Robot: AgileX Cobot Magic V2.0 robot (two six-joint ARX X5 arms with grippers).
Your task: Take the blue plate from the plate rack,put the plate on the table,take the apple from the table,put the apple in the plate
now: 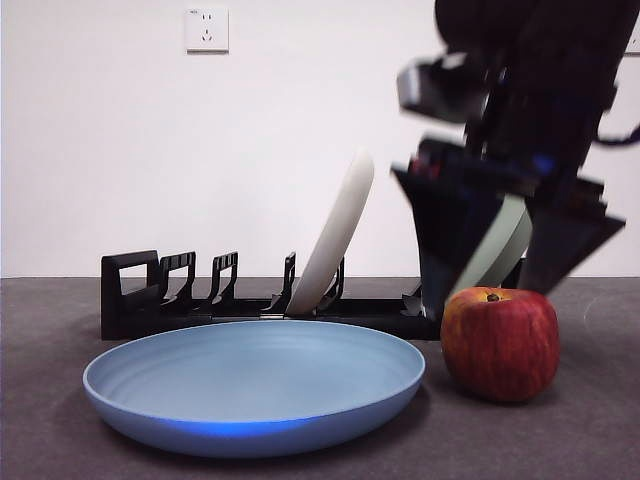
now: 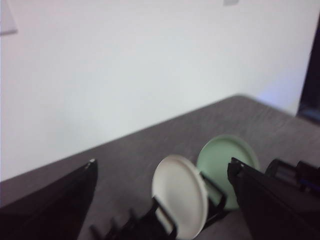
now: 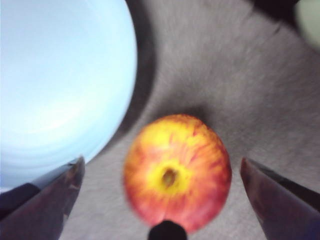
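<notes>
The blue plate (image 1: 255, 385) is lying flat on the tabletop (image 1: 600, 440), in front of the plate rack (image 1: 200, 300) and out of its slots. The apple (image 1: 499, 343) is sitting upright on the tabletop just beside the plate's rim, apart from it, with its stem pointing up.

The right tool (image 1: 510, 250) is hanging directly above the apple, a large dark shape coming in from the top of the front view. In the right wrist view its jaws are standing wide apart on either side of the apple (image 3: 177, 172), clear of the fruit and gripping nothing. The same view is showing the blue plate (image 3: 55, 85) close beside the apple, with a strip of bare tabletop (image 3: 240, 90) between them.

The plate rack is holding a cream-white plate (image 1: 335, 232) leaning in its dividers, and a sage-green plate (image 1: 497, 250) further along, partly hidden behind the right tool. The rack's squared loop handle (image 1: 128, 290) is at the end away from the apple.

The left tool (image 2: 160, 200) is waiting high above the tabletop, jaws spread wide and empty. Its wrist view is looking down on the cream-white plate (image 2: 180, 197) and the sage-green plate (image 2: 222, 160) standing in the plate rack (image 2: 145, 227). A wall socket (image 1: 206, 29) is showing on the white wall (image 1: 100, 150) behind.
</notes>
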